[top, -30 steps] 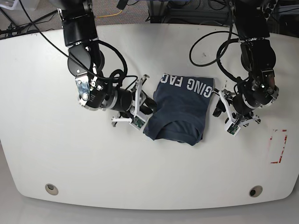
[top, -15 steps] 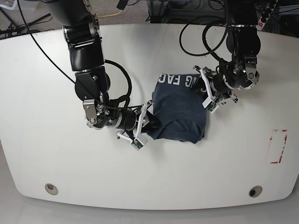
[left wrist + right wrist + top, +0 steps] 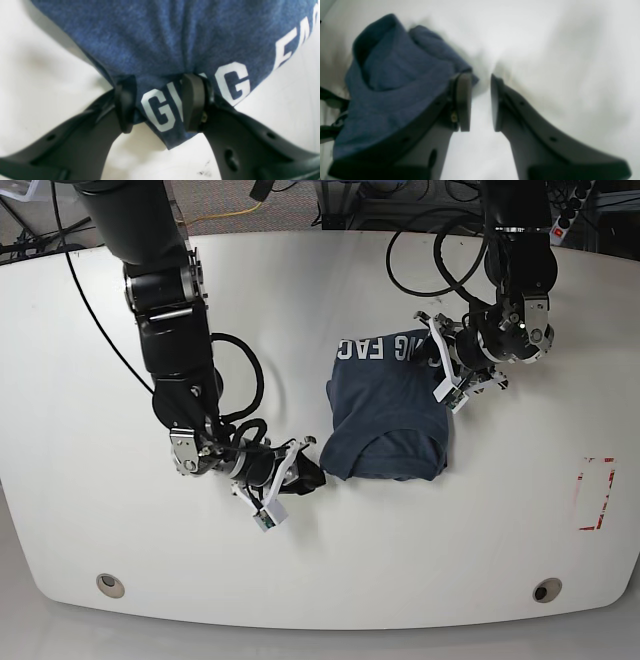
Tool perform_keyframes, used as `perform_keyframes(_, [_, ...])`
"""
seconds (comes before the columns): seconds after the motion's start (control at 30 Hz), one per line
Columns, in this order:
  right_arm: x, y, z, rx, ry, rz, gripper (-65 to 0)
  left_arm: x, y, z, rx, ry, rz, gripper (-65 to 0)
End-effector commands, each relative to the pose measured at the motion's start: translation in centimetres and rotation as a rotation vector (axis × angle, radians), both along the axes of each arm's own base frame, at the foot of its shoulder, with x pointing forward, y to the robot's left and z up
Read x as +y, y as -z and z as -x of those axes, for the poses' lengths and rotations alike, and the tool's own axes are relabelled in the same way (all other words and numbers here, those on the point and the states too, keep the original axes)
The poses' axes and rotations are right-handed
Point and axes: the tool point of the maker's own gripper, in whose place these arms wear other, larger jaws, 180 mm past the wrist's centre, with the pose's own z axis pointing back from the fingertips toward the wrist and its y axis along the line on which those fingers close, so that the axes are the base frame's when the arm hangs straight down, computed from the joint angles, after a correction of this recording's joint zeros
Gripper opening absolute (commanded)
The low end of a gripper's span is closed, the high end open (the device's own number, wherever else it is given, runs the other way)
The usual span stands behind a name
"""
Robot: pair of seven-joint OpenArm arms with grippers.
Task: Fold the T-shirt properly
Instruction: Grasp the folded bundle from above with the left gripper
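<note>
White table (image 3: 90, 480), folded T-shirt (image 3: 390, 420) lettering partly hidden, left hand (image 3: 160, 105) open above it

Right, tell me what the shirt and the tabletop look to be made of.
T-shirt: soft knit fabric, likely cotton, matte; heathered blue flecks, wrinkles, white printed lettering. Table: smooth white hard surface, perhaps laminate or painted board; faint sheen, a few dark scuffs.

white table (image 3: 400, 560) with red tape mark (image 3: 597, 493) at its edge.

T-shirt (image 3: 388, 415): dark navy heathered, white block lettering along far edge, folded into compact wrinkled rectangle, lying flat mid-worktop (image 3: 320, 560), near corner bunched.
</note>
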Motion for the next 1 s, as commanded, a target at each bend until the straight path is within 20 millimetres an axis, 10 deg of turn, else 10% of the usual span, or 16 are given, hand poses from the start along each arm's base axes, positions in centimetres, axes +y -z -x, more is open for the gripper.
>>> perform_keyframes(0.0, [-0.1, -3.9, -2.4, -0.089, 0.005, -0.034, -52.6, 0.1, -2.0, -1.2, -0.069, 0.003, -0.001, -38.2])
perform_keyframes(0.37, [-2.9, -7.7, 0.3, -0.207, -0.053, 0.149, -52.8, -1.6, -9.9, -3.7, -0.319, 0.049, -0.016, -37.4])
perform_keyframes(0.6, [-6.7, -7.7, 2.6, -0.189, 0.042, 0.186, -52.8, -3.1, -10.7, -5.6, -0.265, -0.119, 0.038, -19.0])
perform_keyframes(0.97, [-9.2, -6.4, 5.1, -0.155, 0.104, 0.211, -52.8, -7.9, -10.0, -6.7, -0.208, -0.33, 0.233, -17.9])
